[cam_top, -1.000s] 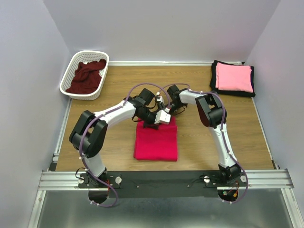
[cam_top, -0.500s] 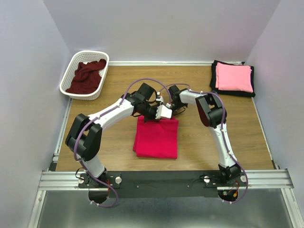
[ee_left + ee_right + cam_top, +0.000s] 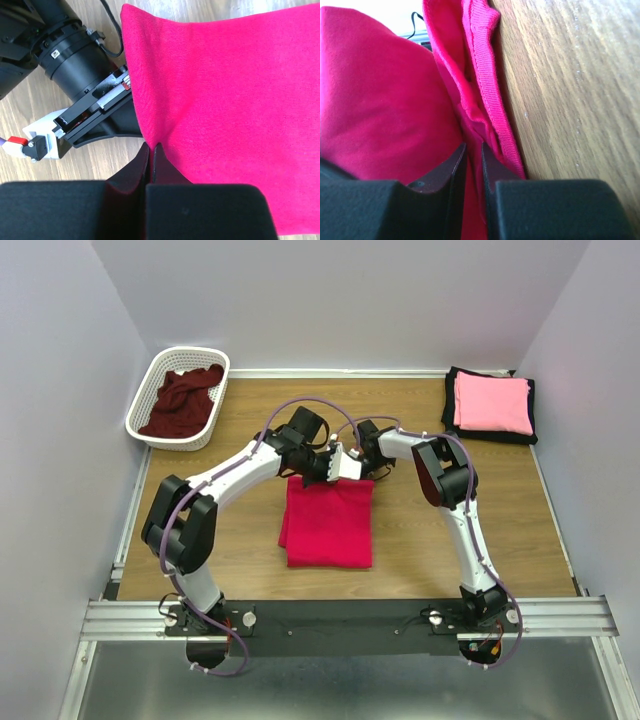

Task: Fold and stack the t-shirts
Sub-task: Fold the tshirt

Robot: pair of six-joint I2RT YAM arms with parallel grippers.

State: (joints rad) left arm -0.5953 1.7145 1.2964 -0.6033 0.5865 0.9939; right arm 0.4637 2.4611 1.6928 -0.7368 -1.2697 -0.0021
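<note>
The red shirt (image 3: 327, 523) lies folded mid-table. Its far edge is pinched by both the left gripper (image 3: 151, 150) and the right gripper (image 3: 472, 150), each clamped on the fabric. Compared with a second ago, the left gripper has dragged that edge a bit farther away. The white basket (image 3: 143, 400) at far left holds the maroon shirt (image 3: 183, 400). The pink shirt (image 3: 492, 403) sits on the black shirt (image 3: 449, 405) at far right.
</note>
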